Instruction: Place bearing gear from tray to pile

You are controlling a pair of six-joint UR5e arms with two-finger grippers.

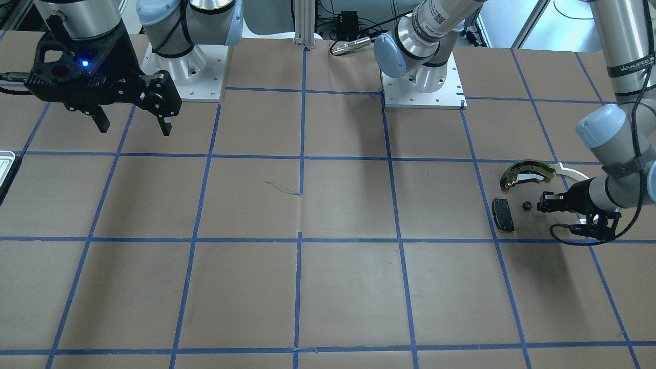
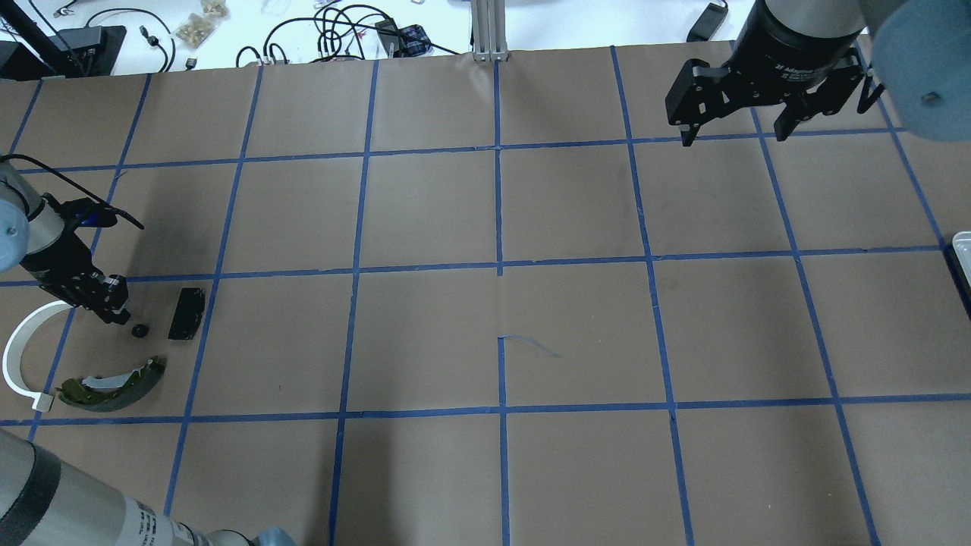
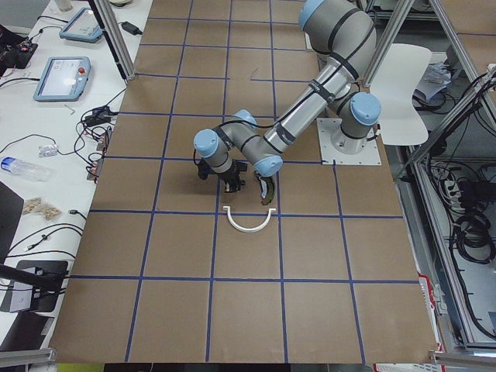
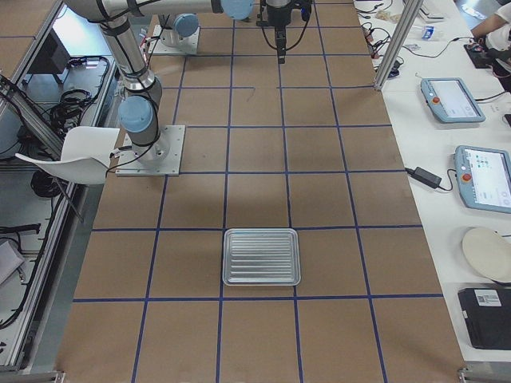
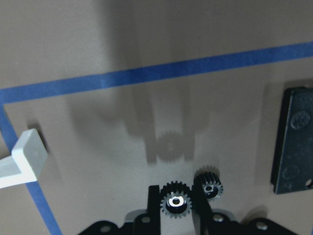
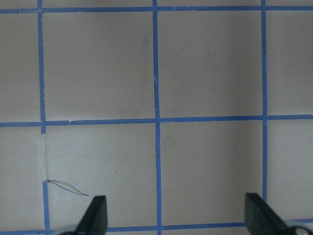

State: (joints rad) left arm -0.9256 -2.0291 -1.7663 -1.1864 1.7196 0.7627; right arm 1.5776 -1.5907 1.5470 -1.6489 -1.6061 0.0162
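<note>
My left gripper [image 5: 176, 196] is shut on a small black bearing gear [image 5: 176, 201] and holds it just above the paper, over the pile. A second black gear [image 5: 209, 183] lies on the table beside it and also shows in the overhead view [image 2: 139, 331]. The pile holds an olive-gold brake shoe [image 2: 114, 385], a white half-ring arc [image 2: 15, 356] and a black pad [image 2: 186, 312]. The pale tray [image 4: 262, 257] lies far off at the table's other end and looks empty; it shows only as a sliver in the overhead view [image 2: 962, 254]. My right gripper [image 2: 734, 138] is open and empty, held high.
Brown paper with a blue tape grid covers the table [image 2: 501, 334]. The two arm bases [image 1: 423, 87] stand at the robot's side, with a metal cylinder [image 1: 351, 47] behind them. Cables and small items [image 2: 334, 30] lie beyond the far edge.
</note>
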